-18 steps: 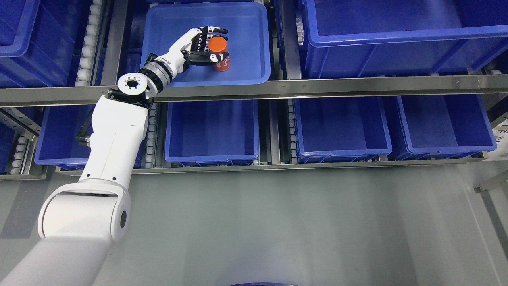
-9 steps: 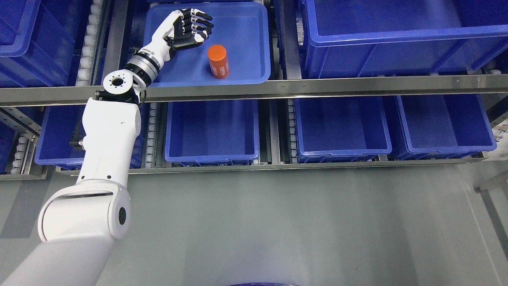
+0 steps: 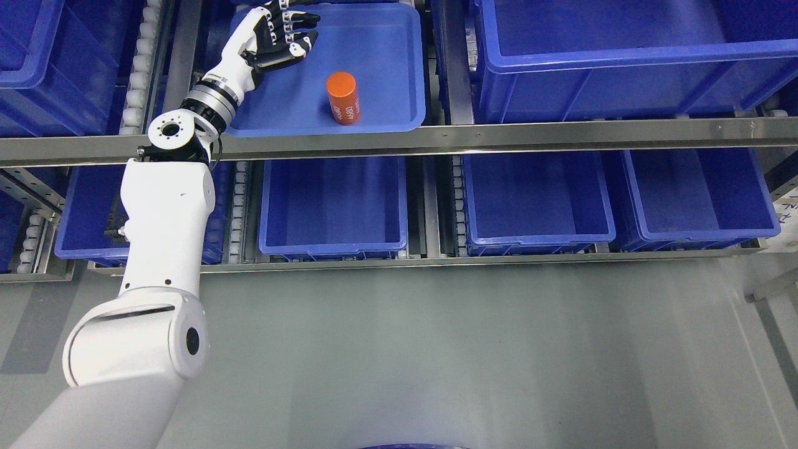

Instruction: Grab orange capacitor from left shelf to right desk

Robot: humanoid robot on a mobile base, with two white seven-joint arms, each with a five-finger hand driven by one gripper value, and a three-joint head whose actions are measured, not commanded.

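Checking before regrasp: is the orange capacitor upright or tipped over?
Upright: the orange capacitor stands on end in the blue tray, round top visible, left hand apart.

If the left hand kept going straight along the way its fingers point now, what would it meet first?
Probably nothing soon: the left hand, open, points right across the blue tray, passing behind the orange capacitor. The tray's right wall looks first, though depth is unclear.

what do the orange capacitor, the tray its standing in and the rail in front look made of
Orange capacitor: smooth matte orange sleeve, probably plastic wrap; white print on its side.
Tray: blue moulded plastic, judging by its rounded rim and soft sheen.
Rail: brushed metal, grey and reflective, likely steel or aluminium.
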